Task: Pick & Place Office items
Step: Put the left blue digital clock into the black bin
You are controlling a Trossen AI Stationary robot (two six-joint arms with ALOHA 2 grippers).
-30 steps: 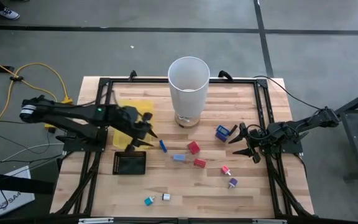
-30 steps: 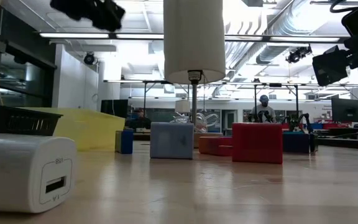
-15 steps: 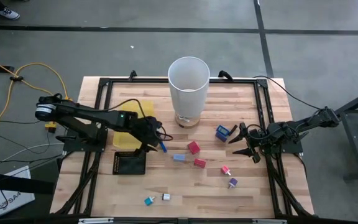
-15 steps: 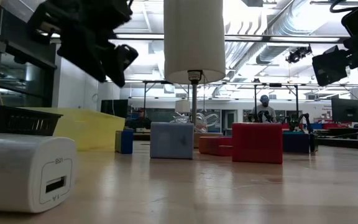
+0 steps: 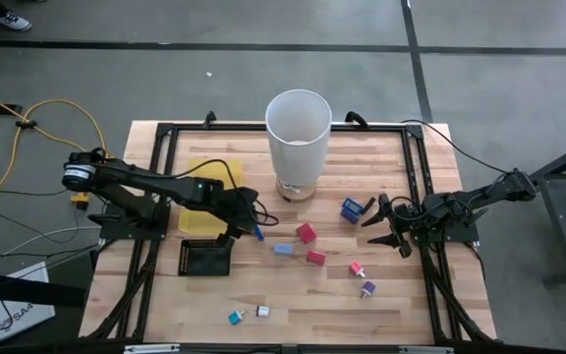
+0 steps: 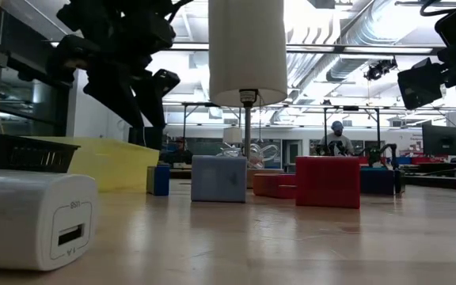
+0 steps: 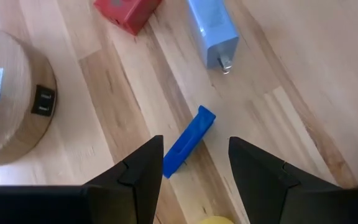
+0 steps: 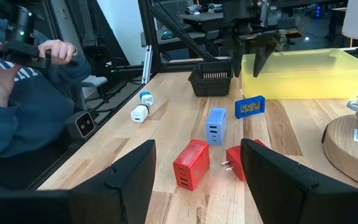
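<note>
The office items lie scattered on the wooden table: a flat blue bar, a light blue charger, two red blocks, a blue clip, and small pink, purple, teal and white pieces nearer the front. My left gripper hangs open, slanting down just above the blue bar, a finger on each side of it and touching nothing. My right gripper waits open and level at the table's right side, next to the blue clip.
A lamp with a tall white shade stands on a round wooden base at the far middle. A yellow tray and a black mesh tray lie on the left. A seated person shows beyond the table's front edge.
My left gripper has come down and toward the table's right edge, from above the yellow tray to just over the blue bar, tipping more steeply downward. Its fingers have stayed open. No item has moved.
</note>
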